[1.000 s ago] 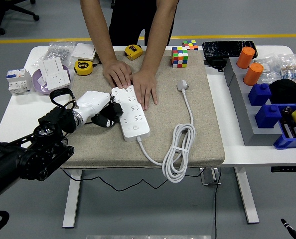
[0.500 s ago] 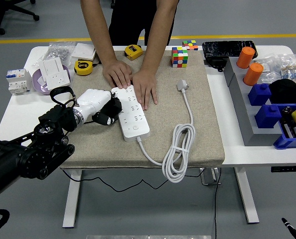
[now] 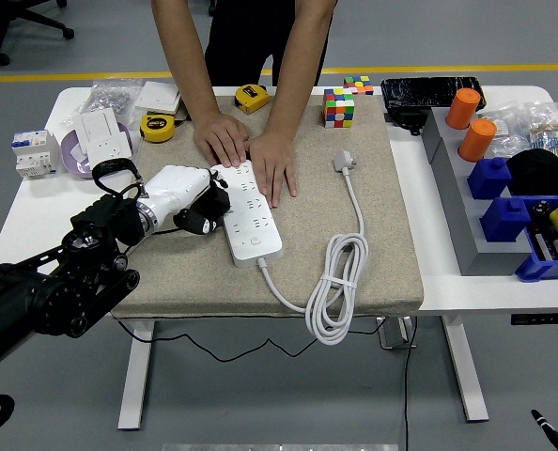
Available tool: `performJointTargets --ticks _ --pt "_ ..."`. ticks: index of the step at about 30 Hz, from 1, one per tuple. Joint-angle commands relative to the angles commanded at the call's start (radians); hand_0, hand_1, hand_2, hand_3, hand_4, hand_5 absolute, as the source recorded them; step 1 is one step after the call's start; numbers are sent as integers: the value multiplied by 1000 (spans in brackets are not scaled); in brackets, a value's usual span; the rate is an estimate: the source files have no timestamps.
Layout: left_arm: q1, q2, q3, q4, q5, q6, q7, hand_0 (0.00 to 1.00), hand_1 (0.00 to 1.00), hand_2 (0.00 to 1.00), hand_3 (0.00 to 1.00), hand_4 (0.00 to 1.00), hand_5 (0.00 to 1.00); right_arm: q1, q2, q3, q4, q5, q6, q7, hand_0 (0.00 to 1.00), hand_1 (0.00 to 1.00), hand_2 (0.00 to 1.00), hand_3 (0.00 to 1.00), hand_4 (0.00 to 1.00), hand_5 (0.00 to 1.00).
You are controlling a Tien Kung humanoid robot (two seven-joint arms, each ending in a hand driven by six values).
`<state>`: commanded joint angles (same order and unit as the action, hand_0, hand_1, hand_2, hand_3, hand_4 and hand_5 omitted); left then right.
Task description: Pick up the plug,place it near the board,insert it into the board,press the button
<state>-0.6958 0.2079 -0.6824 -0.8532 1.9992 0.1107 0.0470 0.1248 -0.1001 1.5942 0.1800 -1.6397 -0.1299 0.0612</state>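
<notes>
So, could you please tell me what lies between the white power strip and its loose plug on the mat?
In the head view, a person's hand and bare beige mat separate the power strip from the plug.

- We see our left hand (image 3: 193,202) now shifted up and right, its dark fingers (image 3: 213,200) against the left edge of the white power strip (image 3: 248,209).
- Our left arm (image 3: 54,287) sits slightly further left.

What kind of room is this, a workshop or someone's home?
Most likely a robotics lab or test workshop: a robot arm's left hand works at a power strip that a person's hands hold down, with tape measures and parts bins nearby.
</notes>
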Motion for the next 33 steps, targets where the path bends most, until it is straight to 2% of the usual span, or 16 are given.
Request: performJointTargets --ticks 5,6,9,11,12,15,17,18,19,22,23,24,26,29,30,33 --pt "4 10 -14 -26 -3 -37 13 527 744 793 829 930 204 -1 0 1 0 1 0 0 899 882 833 853 998 998" --pt "5 14 -19 -35 -5 -51 18 589 779 820 853 998 289 -1 1 0 0 1 0 0 902 881 833 852 998 998" --pt "12 20 -39 -57 -8 -83 31 589 779 820 853 998 289 0 2 -1 0 3 0 1 902 881 833 852 998 998" --pt "28 25 -82 -96 -9 -129 53 589 779 820 853 998 289 0 2 -1 0 3 -1 1 902 881 833 852 998 998" --pt "36 26 -100 -112 -10 -148 63 722 876 897 918 998 504 0 3 0 0 2 -1 1 904 882 833 852 998 998" --pt "88 20 -209 -201 -8 -234 115 722 876 897 918 998 504 -2 3 0 0 1 -1 1 904 882 833 852 998 998" --pt "146 -6 -299 -280 -53 -277 147 722 876 897 918 998 504 -6 5 4 0 -5 -1 0 904 882 833 852 998 998" --pt "167 -19 -331 -306 -74 -271 144 784 911 897 901 998 885 -7 5 4 0 -5 -1 0 903 882 833 852 998 998" --pt "194 -34 -368 -337 -104 -258 138 784 911 897 901 998 885 -8 6 4 0 -5 -1 1 903 882 833 852 998 998" --pt "292 -107 -474 -437 -218 -151 51 784 911 897 901 998 885 -12 10 3 0 -9 -1 1 903 882 833 852 998 998" --pt "339 -142 -515 -480 -270 -99 1 784 911 897 901 998 885 -13 12 4 0 -11 -1 1 903 882 833 852 998 998" --pt "375 -170 -534 -510 -309 -60 -38 809 842 824 859 998 998 -15 13 3 0 -11 0 1 902 883 833 852 998 998" --pt "443 -208 -544 -559 -400 29 -124 809 842 824 859 998 998 -16 15 2 0 -11 0 2 902 883 833 852 998 998" --pt "508 -208 -543 -595 -511 98 -189 809 842 824 859 998 998 -18 16 -1 0 -11 1 3 902 883 833 852 998 998" --pt "528 -208 -546 -602 -556 108 -189 895 890 861 847 998 998 -18 16 -1 0 -10 1 4 902 883 833 852 998 998" --pt "573 -208 -561 -609 -686 125 -149 895 890 861 847 998 998 -20 13 1 0 -12 1 5 902 883 833 852 998 998"
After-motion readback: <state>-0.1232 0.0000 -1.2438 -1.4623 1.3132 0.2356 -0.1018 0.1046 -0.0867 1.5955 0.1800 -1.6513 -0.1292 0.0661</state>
